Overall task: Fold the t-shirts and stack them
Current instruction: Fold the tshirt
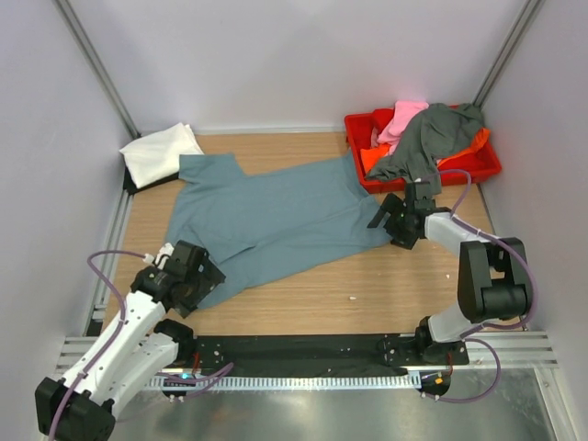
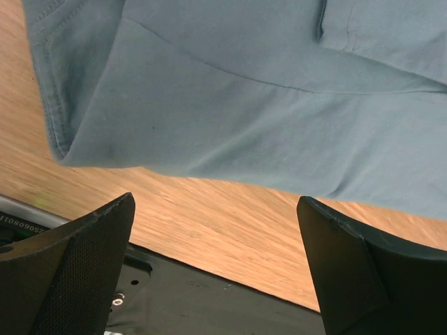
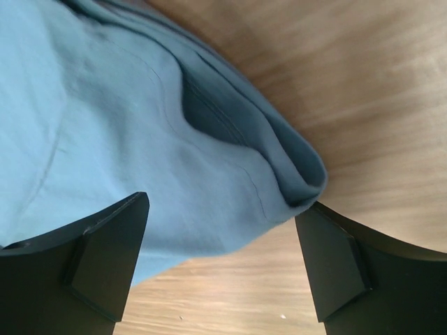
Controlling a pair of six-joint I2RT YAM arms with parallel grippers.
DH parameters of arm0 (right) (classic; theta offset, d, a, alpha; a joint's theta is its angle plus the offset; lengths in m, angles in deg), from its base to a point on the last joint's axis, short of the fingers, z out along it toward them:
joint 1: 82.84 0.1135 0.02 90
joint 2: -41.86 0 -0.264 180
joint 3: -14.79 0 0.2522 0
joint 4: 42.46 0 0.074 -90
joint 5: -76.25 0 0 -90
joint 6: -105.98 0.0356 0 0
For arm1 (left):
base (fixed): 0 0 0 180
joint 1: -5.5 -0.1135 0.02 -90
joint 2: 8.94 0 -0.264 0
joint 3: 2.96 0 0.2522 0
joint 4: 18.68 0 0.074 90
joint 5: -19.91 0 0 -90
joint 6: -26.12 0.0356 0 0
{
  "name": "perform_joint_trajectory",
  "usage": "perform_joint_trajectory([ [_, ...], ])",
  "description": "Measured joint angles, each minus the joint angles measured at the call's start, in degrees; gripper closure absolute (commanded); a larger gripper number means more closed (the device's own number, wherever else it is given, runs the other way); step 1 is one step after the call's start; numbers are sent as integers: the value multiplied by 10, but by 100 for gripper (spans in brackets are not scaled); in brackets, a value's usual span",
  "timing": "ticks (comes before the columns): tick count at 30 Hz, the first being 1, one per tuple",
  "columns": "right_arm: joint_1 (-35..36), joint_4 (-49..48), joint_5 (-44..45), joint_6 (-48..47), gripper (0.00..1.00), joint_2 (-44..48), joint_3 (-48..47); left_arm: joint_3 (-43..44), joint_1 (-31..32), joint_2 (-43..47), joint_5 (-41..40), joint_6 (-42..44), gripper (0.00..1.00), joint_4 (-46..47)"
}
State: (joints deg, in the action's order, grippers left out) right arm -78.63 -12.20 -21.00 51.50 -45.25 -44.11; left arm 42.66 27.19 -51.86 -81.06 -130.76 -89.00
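Note:
A large blue-grey t-shirt lies spread across the middle of the wooden table. It partly fills the left wrist view and the right wrist view. A folded white t-shirt lies at the back left. Dark grey, pink and orange t-shirts are heaped in the red crate. My left gripper is open over the shirt's near left corner, holding nothing. My right gripper is open at the shirt's right corner, its jaws either side of the folded edge.
The red plastic crate stands at the back right. A black mat runs along the near edge between the arm bases. Metal frame posts and grey walls close in the table on three sides.

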Motion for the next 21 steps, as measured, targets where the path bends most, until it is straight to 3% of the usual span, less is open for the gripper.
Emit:
perform_joint_trajectory([
  [3,-3,-26,-13,7,23,-22,-12,-18,6,9,-17,-50,1,2],
  [4,-3,-35,-17,9,32,-31,-16,-27,7,11,-22,-60,2,2],
  [6,-4,-50,-24,10,42,-45,-23,-55,8,13,-30,-82,7,1],
  [7,-4,-56,-24,10,54,-49,-23,-68,8,14,-35,-91,14,0],
  [9,-5,-56,-26,9,64,-56,-22,-87,8,15,-45,-106,23,-1],
  [10,-6,-56,-28,9,73,-58,-22,-91,8,14,-49,-110,25,-2],
  [15,-6,-50,-26,3,97,-57,-14,-92,8,-2,-69,-118,34,9],
  [18,-7,-52,-30,6,99,-40,6,-83,9,-30,-92,-113,60,19],
  [19,-8,-51,-32,6,99,-30,16,-77,9,-38,-102,-108,82,21],
  [21,-12,-47,-38,9,99,-3,40,-62,9,-53,-121,-93,99,24],
])
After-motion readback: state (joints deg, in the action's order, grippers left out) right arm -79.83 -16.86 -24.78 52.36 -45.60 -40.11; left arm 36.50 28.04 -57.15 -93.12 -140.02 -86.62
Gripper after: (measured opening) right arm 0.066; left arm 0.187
